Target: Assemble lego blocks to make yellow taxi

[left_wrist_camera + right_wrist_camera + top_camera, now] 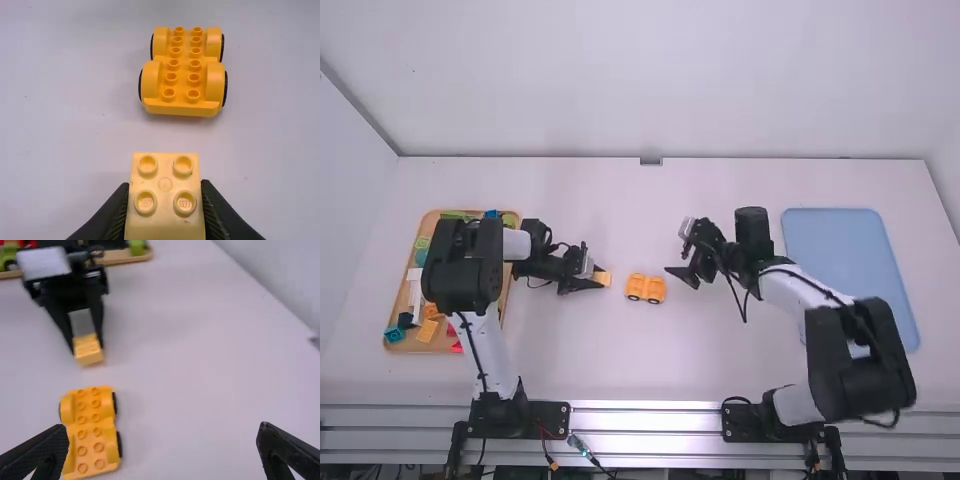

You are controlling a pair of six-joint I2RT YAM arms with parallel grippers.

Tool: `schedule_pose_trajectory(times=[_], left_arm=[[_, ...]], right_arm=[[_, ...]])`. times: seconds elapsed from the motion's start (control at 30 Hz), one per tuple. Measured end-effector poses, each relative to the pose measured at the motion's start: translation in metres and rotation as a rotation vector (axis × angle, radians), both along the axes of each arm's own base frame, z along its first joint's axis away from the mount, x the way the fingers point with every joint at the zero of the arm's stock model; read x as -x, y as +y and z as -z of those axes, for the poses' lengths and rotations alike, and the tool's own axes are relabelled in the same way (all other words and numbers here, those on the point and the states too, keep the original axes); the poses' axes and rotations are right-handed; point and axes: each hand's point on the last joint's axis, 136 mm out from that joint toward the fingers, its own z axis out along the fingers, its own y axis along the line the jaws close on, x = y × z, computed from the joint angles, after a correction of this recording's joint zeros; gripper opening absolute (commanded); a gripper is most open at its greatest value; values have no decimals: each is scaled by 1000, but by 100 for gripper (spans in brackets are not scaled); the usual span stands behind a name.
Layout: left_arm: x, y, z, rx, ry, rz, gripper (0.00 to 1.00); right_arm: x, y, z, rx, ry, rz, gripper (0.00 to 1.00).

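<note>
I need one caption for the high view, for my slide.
The wheeled yellow base sits between the left claw, gripping a paler yellow block, and the open right claw.

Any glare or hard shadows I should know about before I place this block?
High view: bright streaks along the metal rail, table fairly evenly lit. Left wrist view: soft shadow around the wheeled yellow base, its studs clear of glare; the held yellow block looks paler. Right wrist view: no hard shadow beside the base.
</note>
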Motion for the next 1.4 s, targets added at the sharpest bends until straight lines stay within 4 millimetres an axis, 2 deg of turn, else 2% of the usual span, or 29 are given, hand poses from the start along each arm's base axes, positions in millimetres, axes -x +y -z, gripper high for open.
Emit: schedule_pose_trajectory(times=[0.1, 0.13, 0.27, 0.33, 0.5, 0.7, 0.83, 1.07, 1.2, 1.4], left_arm=[[0, 0, 0, 0, 0, 0, 14], [0, 0, 0, 0, -1, 0, 17], [0, 0, 0, 1, -2, 0, 19], [0, -2, -3, 18, -1, 0, 20], [-1, -4, -8, 47, 23, -12, 18], [-19, -4, -23, 53, 66, -36, 16], [-22, -8, -32, 54, 83, -22, 16], [-25, -9, -34, 54, 70, -16, 17], [-26, -9, -35, 53, 63, -16, 15], [-29, -9, -35, 52, 40, -17, 15]], right_arm=[[3, 5, 25, -41, 30, -65, 99], [4, 8, 36, -58, 36, -91, 99], [3, 15, 58, -87, 25, -128, 99], [7, 20, 75, -99, 64, -140, 99], [17, 31, 90, -102, 107, -168, 99], [27, 42, 89, -104, 111, -207, 99], [29, 47, 85, -122, 115, -220, 99], [30, 39, 69, -196, 217, -199, 99], [32, 44, 53, -162, 164, -163, 99], [52, 59, 35, -90, 52, -39, 99]])
